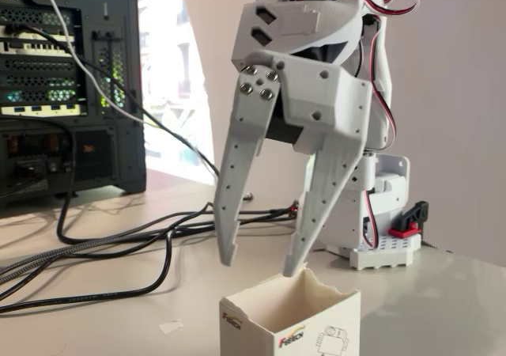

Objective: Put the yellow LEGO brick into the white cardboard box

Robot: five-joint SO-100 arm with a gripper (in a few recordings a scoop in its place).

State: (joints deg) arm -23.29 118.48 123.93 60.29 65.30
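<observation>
In the fixed view my white gripper (261,265) hangs open, fingertips pointing down, just above the white cardboard box (304,332). The box stands at the bottom edge of the picture, with a ragged top rim, black logo text and a robot drawing on its side. Nothing shows between the fingers (237,190). The right fingertip is close over the box's back rim. The yellow LEGO brick is out of view; the inside of the box is mostly hidden by its walls.
Black and braided cables (103,245) run across the table on the left. A black computer case (67,87) stands at the back left. The arm's white base (383,245) with a red and black clamp sits at the right. A small white scrap (170,325) lies near the box.
</observation>
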